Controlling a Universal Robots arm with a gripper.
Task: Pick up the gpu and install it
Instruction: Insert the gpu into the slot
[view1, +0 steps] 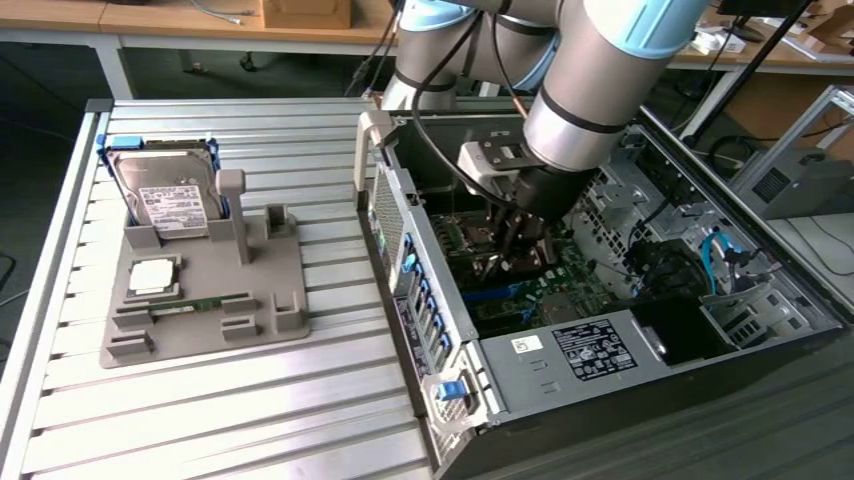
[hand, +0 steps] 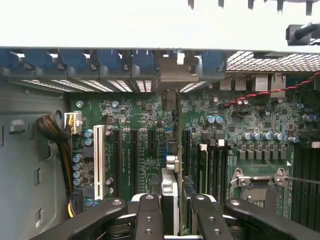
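Note:
My gripper is down inside the open computer case, over the green motherboard. In the wrist view its two black fingers are shut on the gpu. The card shows edge-on as a thin dark strip running away from the gripper. It stands upright over the expansion slots, and its silver bracket end reaches the rear slot openings of the case. I cannot tell whether the card's edge sits in a slot.
A grey fixture tray on the slatted table at the exterior view's left carries a hard drive, a square chip and a memory stick. Inside the case are a power supply, cable bundles and the processor socket.

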